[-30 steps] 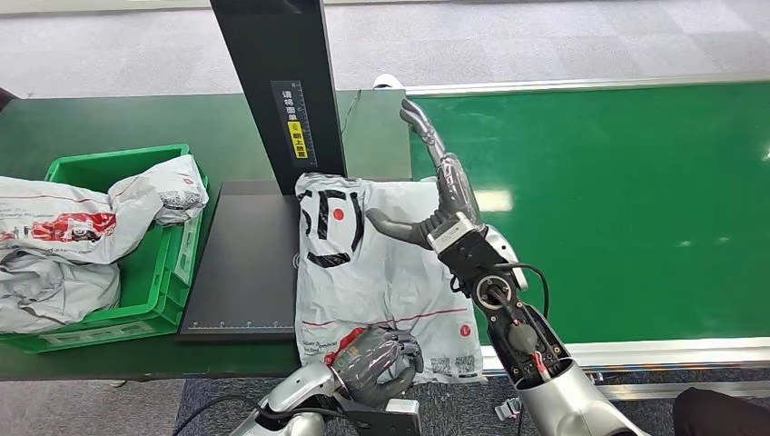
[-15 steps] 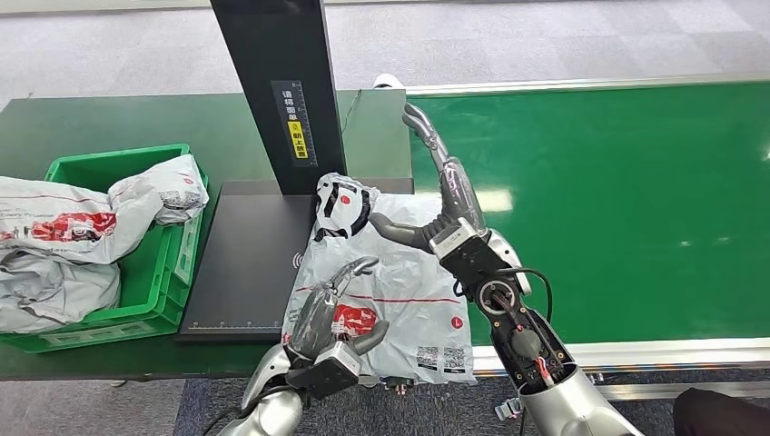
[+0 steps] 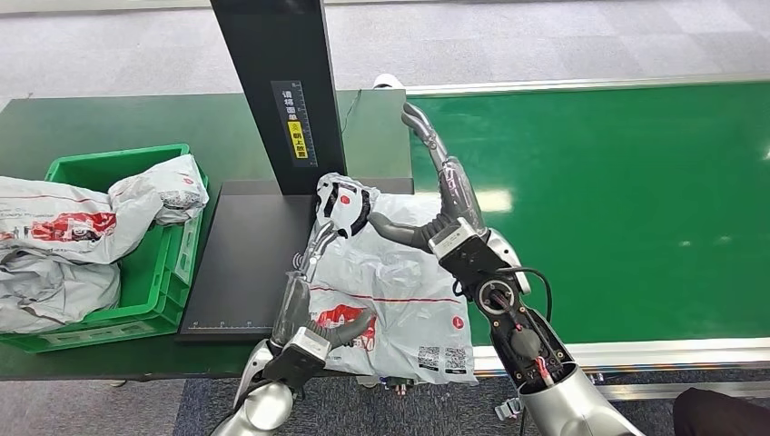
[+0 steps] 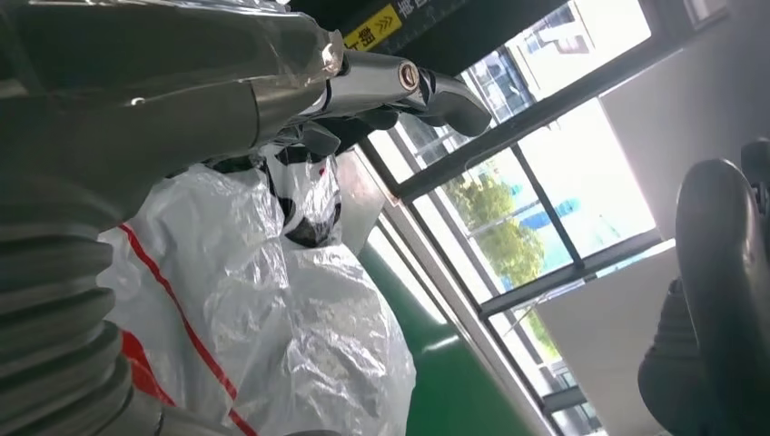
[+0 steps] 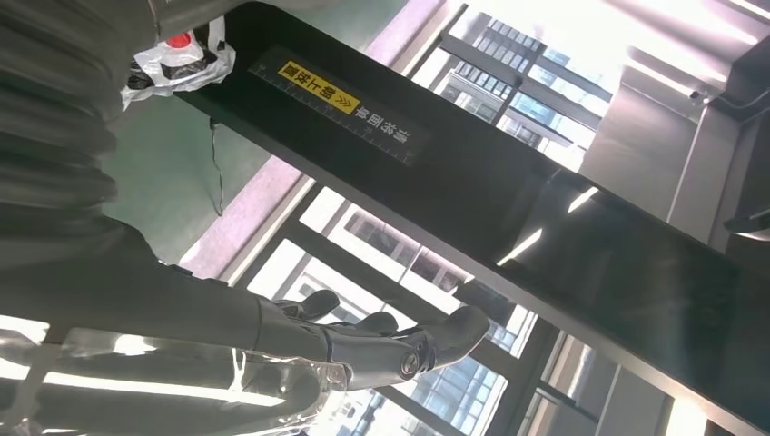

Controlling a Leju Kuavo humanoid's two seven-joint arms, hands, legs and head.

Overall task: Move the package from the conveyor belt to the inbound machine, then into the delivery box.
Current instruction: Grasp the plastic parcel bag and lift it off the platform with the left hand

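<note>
I'm keeping my open right robot hand still and lifting my open left robot hand (image 3: 304,313) away from the package (image 3: 390,291); it's looking soft, light, slippery, so I'm favouring its crumpled edge.

Crinkled white-grey plastic-film package (image 3: 390,291), glossy, creased, printed red and black, centre of frame. Smooth green conveyor belt (image 3: 617,209), semi-gloss with soft glare, right half. Matt black flat scanner plate (image 3: 245,263) under a satin black upright column (image 3: 272,82), upper centre. Hard green moulded plastic crate (image 3: 172,272), left edge, holding wrinkled grey plastic-film bags (image 3: 54,245). Brushed silver metal robot arms (image 3: 572,400), lower frame.
</note>
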